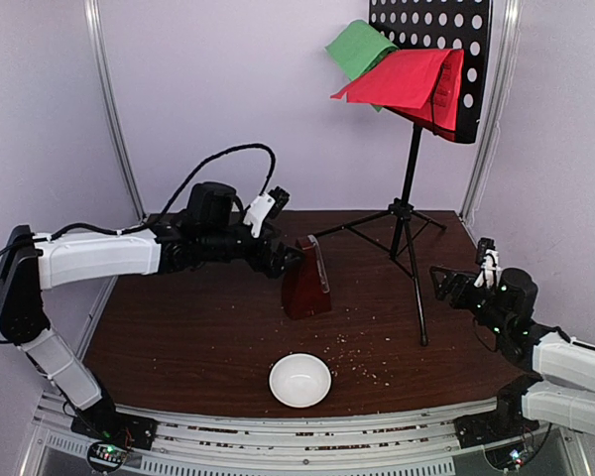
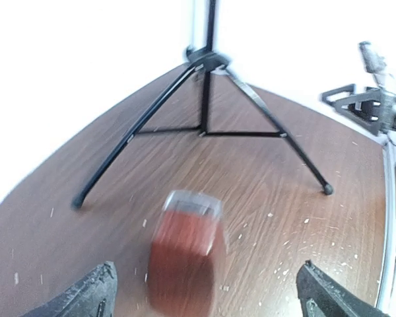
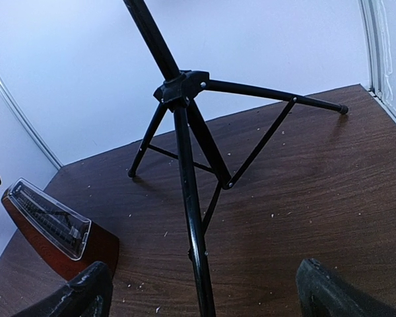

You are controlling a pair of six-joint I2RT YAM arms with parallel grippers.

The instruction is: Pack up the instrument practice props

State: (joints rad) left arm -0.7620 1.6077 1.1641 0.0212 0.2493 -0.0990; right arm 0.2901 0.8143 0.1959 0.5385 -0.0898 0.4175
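The dark red-brown metronome [image 1: 305,281] with its clear cover stands upright mid-table. My left gripper [image 1: 276,258] hovers at its upper left, open. In the left wrist view the blurred metronome [image 2: 185,254] sits ahead between the wide-spread fingers [image 2: 96,294], and nothing clamps it. The black tripod music stand [image 1: 413,188] stands at the back right, and its perforated desk [image 1: 446,40] carries a green sheet [image 1: 357,45] and a red sheet [image 1: 402,79]. My right gripper [image 1: 451,285] is open low at the right, facing the stand's front leg [image 3: 191,218], with the metronome [image 3: 53,228] to its left.
A small white bowl [image 1: 299,380] sits near the front edge of the brown table [image 1: 178,337]. Pale crumbs [image 1: 362,362] are scattered right of the bowl. The tripod legs [image 2: 204,132] spread across the back right. White walls and metal frame posts [image 1: 114,109] close the back.
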